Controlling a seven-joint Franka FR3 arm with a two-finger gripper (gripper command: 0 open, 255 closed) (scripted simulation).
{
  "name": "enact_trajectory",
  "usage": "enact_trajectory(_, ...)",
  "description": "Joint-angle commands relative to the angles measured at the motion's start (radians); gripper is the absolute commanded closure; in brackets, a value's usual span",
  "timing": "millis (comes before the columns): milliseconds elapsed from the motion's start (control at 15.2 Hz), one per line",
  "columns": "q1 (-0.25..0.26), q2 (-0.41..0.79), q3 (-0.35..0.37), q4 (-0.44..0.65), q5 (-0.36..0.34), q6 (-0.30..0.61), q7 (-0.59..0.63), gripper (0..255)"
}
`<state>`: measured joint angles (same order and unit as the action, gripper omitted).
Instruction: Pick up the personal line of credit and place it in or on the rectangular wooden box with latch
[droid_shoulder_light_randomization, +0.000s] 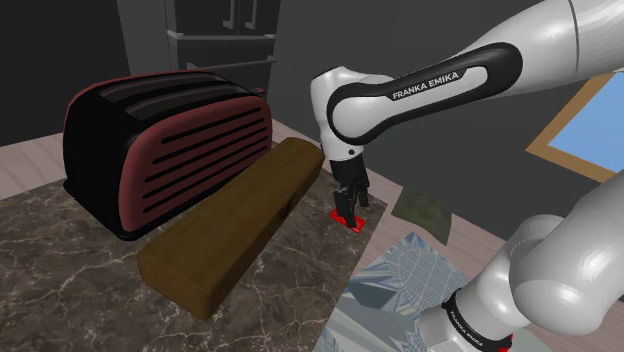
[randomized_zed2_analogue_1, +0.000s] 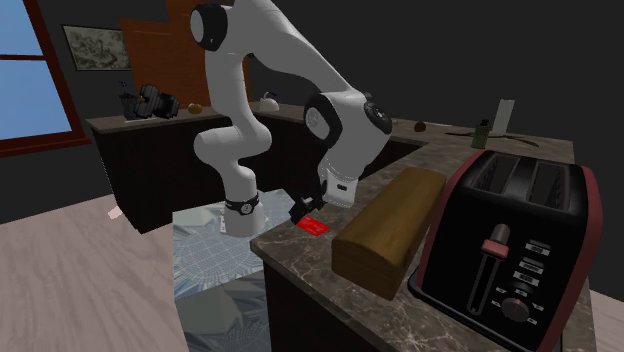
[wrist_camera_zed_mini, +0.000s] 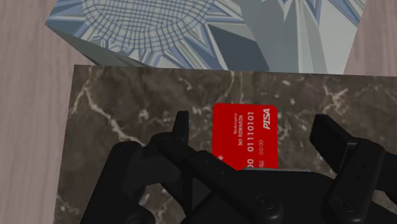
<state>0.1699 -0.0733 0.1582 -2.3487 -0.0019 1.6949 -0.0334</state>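
Note:
A red bank card (wrist_camera_zed_mini: 245, 137) with white numbers lies flat on the dark marble counter (wrist_camera_zed_mini: 127, 108) near its edge. My black gripper (wrist_camera_zed_mini: 254, 133) hangs just over it, open, one finger (wrist_camera_zed_mini: 181, 127) on each side of the card without touching it. In the shoulder view the gripper (droid_shoulder_light_randomization: 349, 205) points straight down at the card (droid_shoulder_light_randomization: 348, 219), right beside the far end of the long brown wooden box (droid_shoulder_light_randomization: 235, 225). The second exterior view shows the card (randomized_zed2_analogue_1: 314, 224) under the gripper (randomized_zed2_analogue_1: 305, 208), with the box (randomized_zed2_analogue_1: 390, 230) to its right.
A large black and dark-red toaster (droid_shoulder_light_randomization: 165, 150) stands against the box's far side. The counter edge runs close by the card, and the stand (wrist_camera_zed_mini: 191, 32) with its blue-grey pattern sits just beyond it. Pale wooden floor lies below.

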Motion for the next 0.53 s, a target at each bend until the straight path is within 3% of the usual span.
enact_trajectory(0,0.001,-0.004,0.001,-0.031,0.002,0.025,0.001,0)
enact_trajectory(462,0.002,-0.006,0.001,-0.067,0.002,0.059,0.000,0)
